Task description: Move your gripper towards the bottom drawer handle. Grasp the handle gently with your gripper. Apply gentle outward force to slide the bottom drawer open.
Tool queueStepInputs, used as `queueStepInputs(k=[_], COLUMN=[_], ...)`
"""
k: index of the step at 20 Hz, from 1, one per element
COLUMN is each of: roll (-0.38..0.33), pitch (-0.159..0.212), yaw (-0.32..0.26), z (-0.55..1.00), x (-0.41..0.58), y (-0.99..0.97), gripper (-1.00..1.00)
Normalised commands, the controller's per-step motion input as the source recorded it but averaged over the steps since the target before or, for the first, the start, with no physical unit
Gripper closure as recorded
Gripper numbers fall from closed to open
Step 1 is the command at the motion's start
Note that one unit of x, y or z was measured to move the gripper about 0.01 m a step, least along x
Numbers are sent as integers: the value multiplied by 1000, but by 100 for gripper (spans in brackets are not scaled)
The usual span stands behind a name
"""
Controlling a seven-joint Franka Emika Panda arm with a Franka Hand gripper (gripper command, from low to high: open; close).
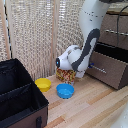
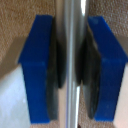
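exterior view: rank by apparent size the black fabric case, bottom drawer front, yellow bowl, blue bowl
Largest to smallest, as they look:
1. black fabric case, though it is nearest the camera, so partly perspective
2. bottom drawer front, partly hidden by the arm
3. blue bowl and yellow bowl: too alike to rank

A black fabric case (image 1: 19,95) fills the exterior view's lower left, its lid open and its inside dark. On the pale wooden table top (image 1: 95,107) just beside it lies a yellow bowl (image 1: 43,84), and near that a blue bowl (image 1: 65,90) (the two sit close, not touching). Behind the blue bowl stands a speckled red-and-yellow container (image 1: 65,75). A beige woven screen (image 1: 35,30) forms the backdrop
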Motion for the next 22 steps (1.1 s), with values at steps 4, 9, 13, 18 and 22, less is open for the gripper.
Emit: queueStepInputs(k=[4, 9, 13, 18, 22], roll=[0, 6, 0, 15, 15], pitch=[4, 23, 22, 43, 93], yaw=[-12, -11, 0, -3, -97], z=[69, 305, 661, 791, 300], x=[0, 10, 0, 150, 292], y=[204, 0, 0, 64, 274], gripper=[-100, -100, -100, -100, -100])
